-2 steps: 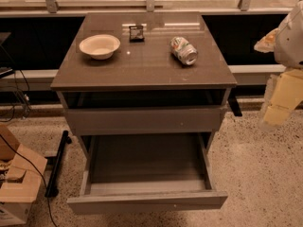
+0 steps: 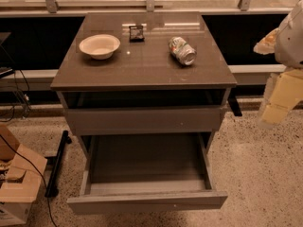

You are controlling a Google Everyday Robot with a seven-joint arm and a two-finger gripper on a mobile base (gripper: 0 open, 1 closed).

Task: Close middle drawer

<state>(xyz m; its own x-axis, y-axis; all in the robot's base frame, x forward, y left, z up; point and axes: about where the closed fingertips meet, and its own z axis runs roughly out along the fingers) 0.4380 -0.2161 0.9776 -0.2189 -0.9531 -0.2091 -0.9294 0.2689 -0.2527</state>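
While hovering off right flank of cabinet (image 2: 142, 67), touching nothing: gripper (image 2: 275, 111), wide open and empty. Left of and below pincer, well apart: middle drawer (image 2: 147, 200), pulled fully out. Versus moment before: no drawer movement, barely any pincer shift. Closing not begun; front yet to reach and push.

The tabletop (image 2: 142, 69) is carrying a bowl (image 2: 99, 45) back-left, a dark box (image 2: 136, 32) at the back edge and a tipped can (image 2: 182, 50) toward the right; the gripper (image 2: 277, 107) is hovering off the right edge.

Grey-brown middle drawer (image 2: 147, 200), dark inside; cream end effector (image 2: 280, 102) at right edge; speckled floor (image 2: 258, 174)
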